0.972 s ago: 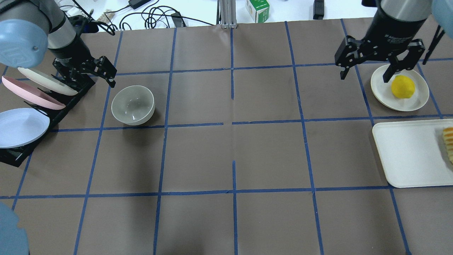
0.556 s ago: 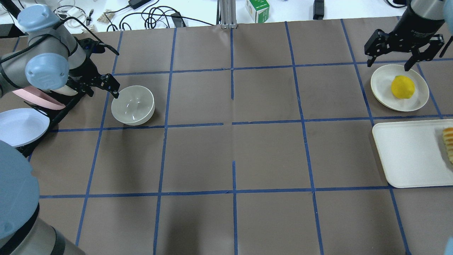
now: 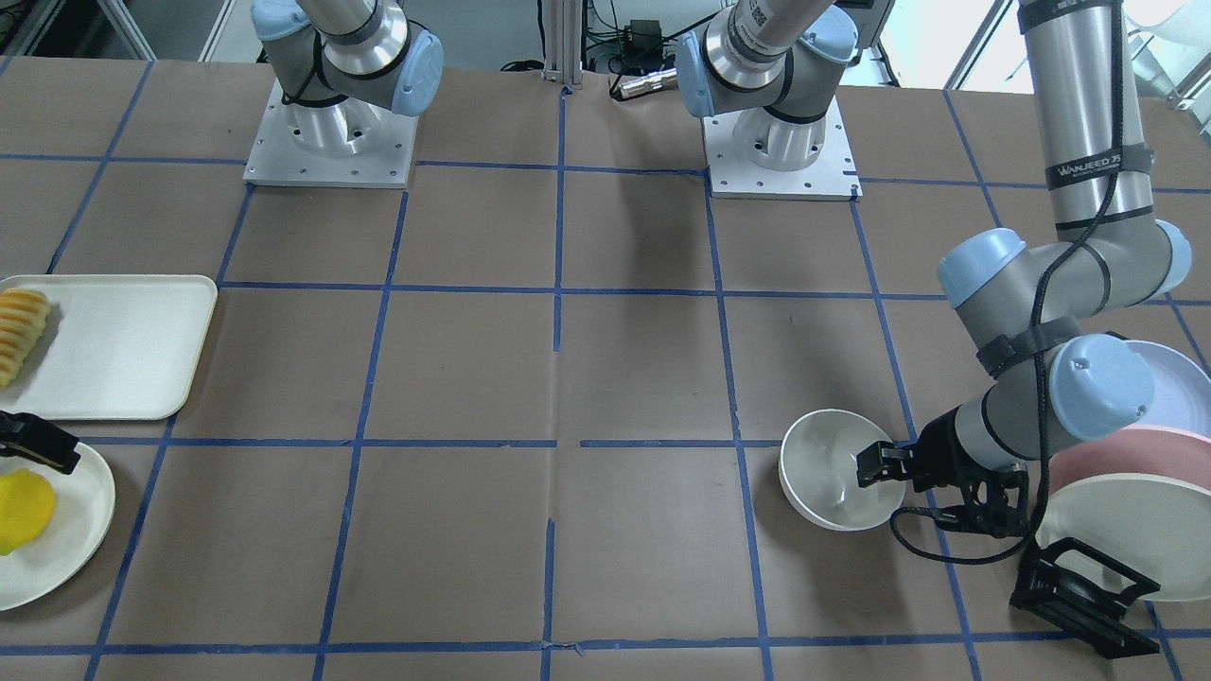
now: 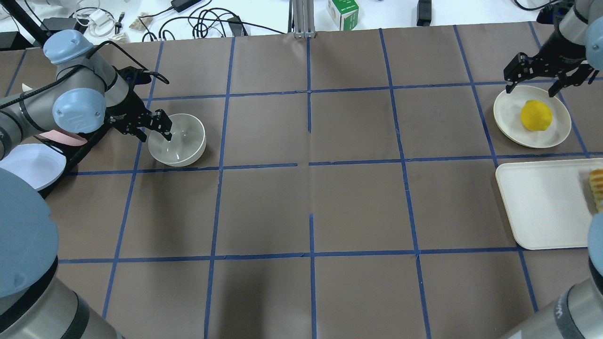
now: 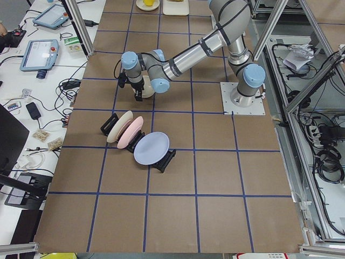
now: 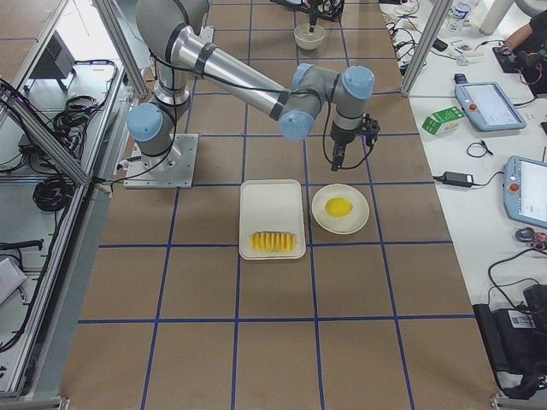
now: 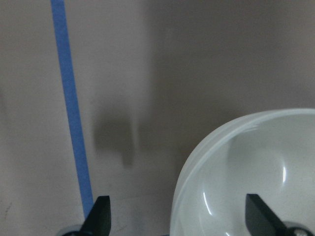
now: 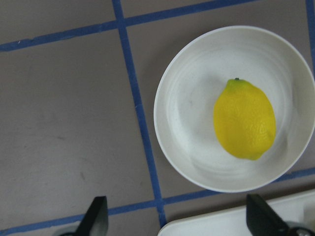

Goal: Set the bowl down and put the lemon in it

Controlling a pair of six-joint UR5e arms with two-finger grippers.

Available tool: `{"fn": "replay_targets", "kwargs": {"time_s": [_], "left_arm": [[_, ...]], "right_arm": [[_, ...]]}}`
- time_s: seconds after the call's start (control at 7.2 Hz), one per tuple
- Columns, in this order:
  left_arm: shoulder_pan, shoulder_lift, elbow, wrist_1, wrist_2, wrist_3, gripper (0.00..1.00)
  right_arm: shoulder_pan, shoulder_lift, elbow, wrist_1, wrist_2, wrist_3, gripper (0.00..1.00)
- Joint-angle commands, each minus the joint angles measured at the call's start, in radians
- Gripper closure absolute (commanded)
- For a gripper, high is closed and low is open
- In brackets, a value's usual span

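Left gripper (image 4: 156, 137) is spread wide and straddles the rim of the small deep glossy off-white bowl (image 4: 183, 147), one finger inside, one outside. Bowl sits upright on the brown papered table (image 4: 358, 207). Right gripper (image 4: 530, 91) is also spread and empty, above the edge of the flat off-white round plate (image 4: 509, 113). Bright yellow oval lemon (image 4: 536, 115) lies on that plate.

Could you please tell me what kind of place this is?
Probably a robotics lab workcell rather than a kitchen: the table is taped into a blue grid, the arms bolt onto metal base plates, and control tablets lie alongside.
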Motion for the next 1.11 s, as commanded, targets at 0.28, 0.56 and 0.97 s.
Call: {"fn": "replay_targets", "kwargs": {"time_s": [0.28,0.56,0.97], "left_arm": [[0.001,0.006,-0.002,0.003,-0.007,-0.009,1.0],[-0.022,0.041,0.006,-0.014,-0.011,-0.02,1.0],[-0.189,0.069,-0.012,-0.002,-0.191,-0.191,1.0]], "right_arm": [[-0.07,0.13,-0.011,-0.161,-0.009,-0.129,0.0],[-0.073,0.167,-0.011,-0.164,-0.009,-0.174,0.0],[-0.076,0.207,-0.004,-0.219,-0.011,-0.177,0.0]]}}
